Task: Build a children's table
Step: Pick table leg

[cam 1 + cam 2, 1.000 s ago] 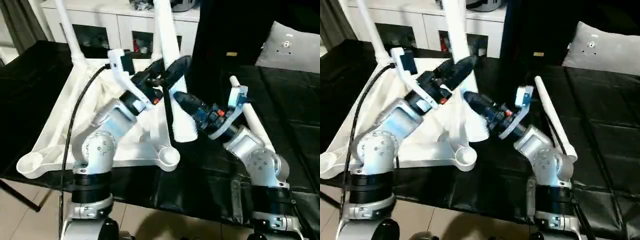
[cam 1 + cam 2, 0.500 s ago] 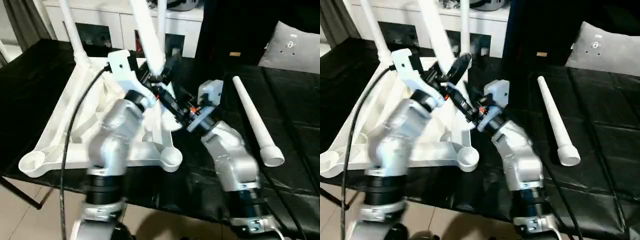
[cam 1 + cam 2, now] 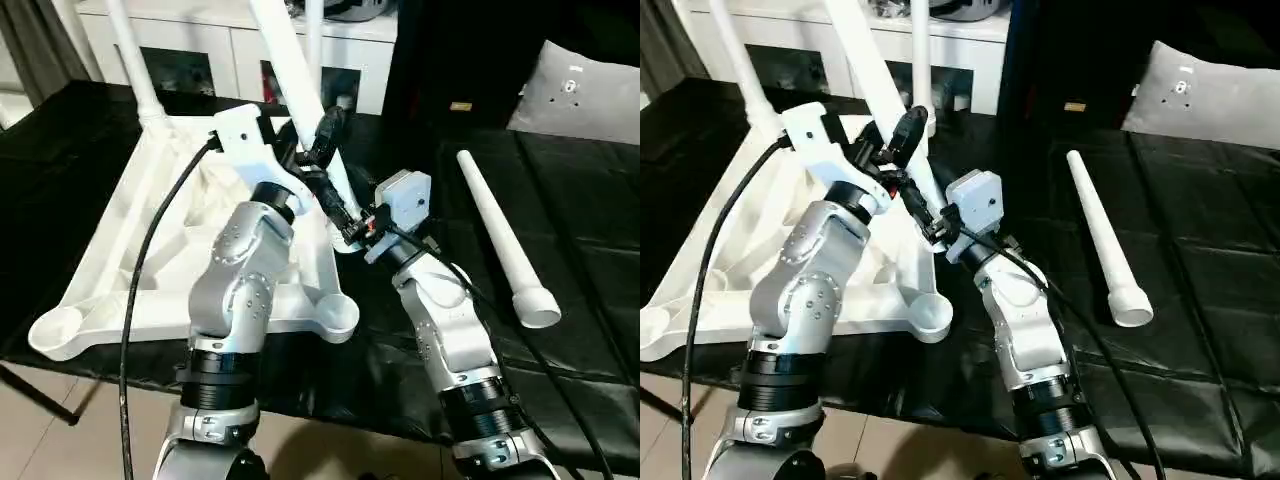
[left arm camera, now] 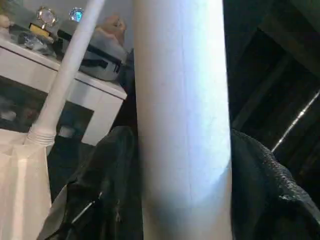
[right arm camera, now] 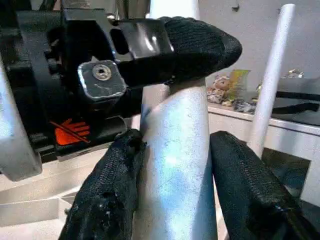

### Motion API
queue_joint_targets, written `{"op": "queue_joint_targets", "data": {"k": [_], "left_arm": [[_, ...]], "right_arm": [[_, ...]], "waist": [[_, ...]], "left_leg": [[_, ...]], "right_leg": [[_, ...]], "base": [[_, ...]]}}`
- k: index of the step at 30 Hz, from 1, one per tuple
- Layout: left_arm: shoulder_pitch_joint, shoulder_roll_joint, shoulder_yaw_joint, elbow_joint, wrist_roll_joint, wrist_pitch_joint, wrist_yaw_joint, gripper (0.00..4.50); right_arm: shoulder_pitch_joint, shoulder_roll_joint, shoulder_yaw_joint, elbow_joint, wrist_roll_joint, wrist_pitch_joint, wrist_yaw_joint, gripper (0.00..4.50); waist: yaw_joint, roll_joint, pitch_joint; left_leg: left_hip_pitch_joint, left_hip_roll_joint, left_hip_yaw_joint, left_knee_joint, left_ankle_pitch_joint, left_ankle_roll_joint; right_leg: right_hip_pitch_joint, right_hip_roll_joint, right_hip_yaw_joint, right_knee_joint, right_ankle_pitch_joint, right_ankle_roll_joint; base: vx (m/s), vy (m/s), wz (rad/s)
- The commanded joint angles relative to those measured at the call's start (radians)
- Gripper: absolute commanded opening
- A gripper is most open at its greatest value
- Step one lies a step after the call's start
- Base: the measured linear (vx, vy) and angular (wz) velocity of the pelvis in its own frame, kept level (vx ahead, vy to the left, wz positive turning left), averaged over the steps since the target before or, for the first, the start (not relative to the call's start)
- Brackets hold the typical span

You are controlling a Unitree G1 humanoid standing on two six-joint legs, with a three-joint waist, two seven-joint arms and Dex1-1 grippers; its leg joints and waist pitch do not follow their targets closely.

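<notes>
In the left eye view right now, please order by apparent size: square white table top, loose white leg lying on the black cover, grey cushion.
1. Square white table top.
2. Loose white leg.
3. Grey cushion, partly cut off and farther away, so ranks two and three are unsure.

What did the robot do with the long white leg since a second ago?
The leg tilted a little more at the tabletop's edge. The right gripper stayed clamped on it, and the left gripper closed around it higher up. The spare leg stayed lying on the black cover.
</notes>
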Motion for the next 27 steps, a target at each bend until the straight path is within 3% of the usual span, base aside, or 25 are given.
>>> {"op": "queue_joint_targets", "data": {"k": [1, 10, 21, 23, 27], "left_arm": [[-0.002, -0.046, -0.006, 0.015, 0.006, -0.001, 0.014, 2.47], [-0.003, -0.042, -0.016, 0.023, -0.003, -0.005, 0.011, 1.95], [-0.003, -0.032, -0.014, 0.033, -0.013, -0.009, 0.009, 1.88], [-0.004, -0.03, -0.015, 0.034, -0.014, -0.01, 0.008, 1.88], [-0.026, 0.011, 0.017, 0.053, -0.012, -0.021, 0.002, 1.88]], "right_arm": [[0.0, 0.006, 0.005, -0.006, -0.004, -0.036, -0.013, 1.81], [-0.009, 0.005, 0.014, 0.023, -0.009, -0.069, -0.025, 1.81], [-0.013, -0.001, 0.02, 0.039, -0.003, -0.072, -0.029, 1.81], [-0.013, -0.002, 0.017, 0.038, 0.008, -0.062, -0.025, 2.37], [-0.009, -0.019, 0.022, 0.032, 0.08, -0.037, 0.057, 2.75]], "waist": [[-0.002, 0.002, -0.069], [-0.004, 0.004, -0.069], [-0.005, 0.004, -0.07], [-0.005, 0.004, -0.07], [-0.004, 0.008, -0.07]], "left_leg": [[-0.004, 0.026, 0.0, -0.065, -0.147, 0.049], [-0.002, 0.028, -0.001, -0.064, -0.155, 0.051], [-0.003, 0.028, 0.0, -0.064, -0.152, 0.052], [-0.002, 0.028, 0.0, -0.063, -0.152, 0.053], [-0.001, 0.028, 0.0, -0.063, -0.161, 0.061]], "right_leg": [[0.065, -0.082, 0.058, -0.07, -0.287, -0.057], [0.066, -0.082, 0.06, -0.066, -0.263, -0.077], [0.068, -0.081, 0.06, -0.064, -0.249, -0.082], [0.068, -0.081, 0.06, -0.064, -0.247, -0.083], [0.068, -0.08, 0.059, -0.066, -0.25, -0.082]], "base": [[0.0, 0.0, 0.0], [0.0, 0.0, 0.0], [0.0, 0.0, 0.0], [0.0, 0.0, 0.0], [0.0, 0.0, 0.0]]}}
